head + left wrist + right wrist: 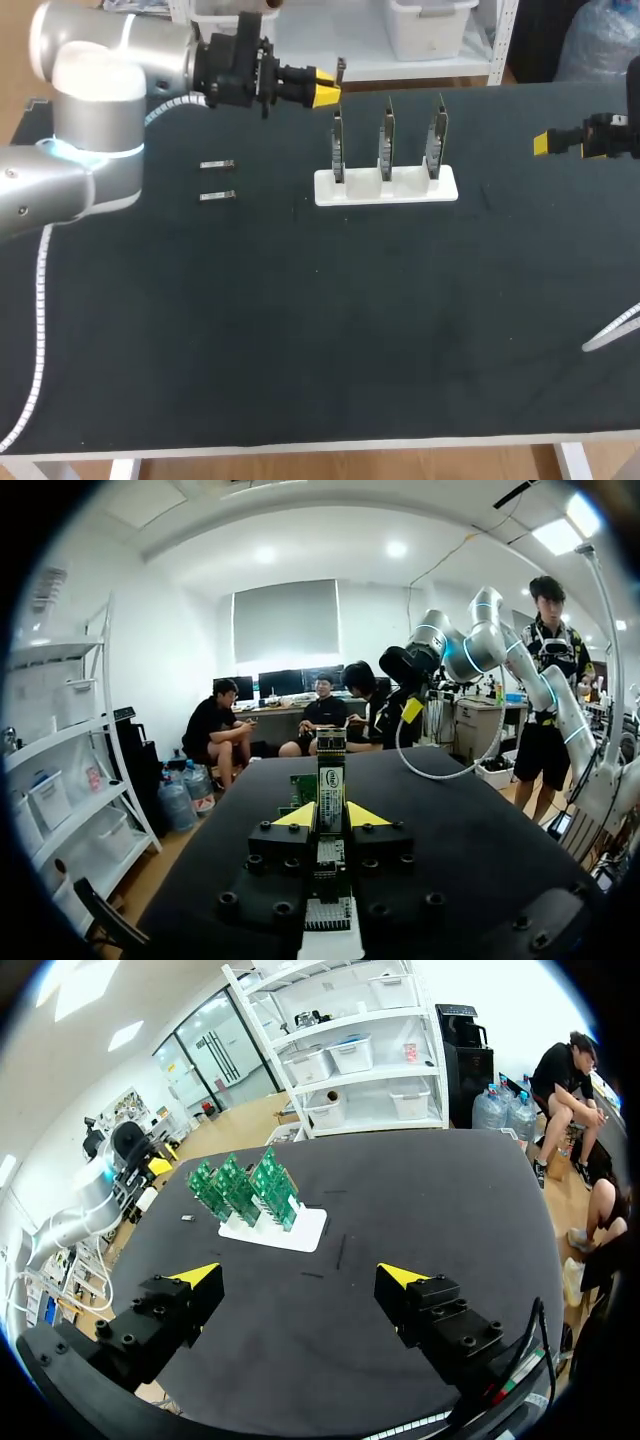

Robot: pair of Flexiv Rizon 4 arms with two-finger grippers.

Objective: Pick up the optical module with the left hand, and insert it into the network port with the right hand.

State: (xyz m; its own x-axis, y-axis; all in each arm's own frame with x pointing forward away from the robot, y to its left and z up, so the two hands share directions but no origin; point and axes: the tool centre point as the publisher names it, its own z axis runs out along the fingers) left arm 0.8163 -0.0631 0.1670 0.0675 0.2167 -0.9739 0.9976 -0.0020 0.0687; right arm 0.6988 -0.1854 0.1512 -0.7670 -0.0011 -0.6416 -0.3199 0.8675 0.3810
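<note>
My left gripper (pixel 325 90) hangs above the table's far edge, left of the board stand, shut on a slim optical module (pixel 341 70) that sticks out past its yellow tips. In the left wrist view the module (pixel 331 770) stands upright between the fingers of the gripper (pixel 331 816). Three green circuit boards (pixel 386 140) with network ports stand upright in a white stand (pixel 385 187). My right gripper (pixel 545 143) is at the table's right side, open and holding nothing, with the boards (pixel 245 1188) well ahead of it (pixel 298 1276).
Two more modules (pixel 217 165) (pixel 217 196) lie side by side on the black table, left of the stand. A white cable (pixel 610 330) lies at the right edge. The near half of the table is bare black cloth.
</note>
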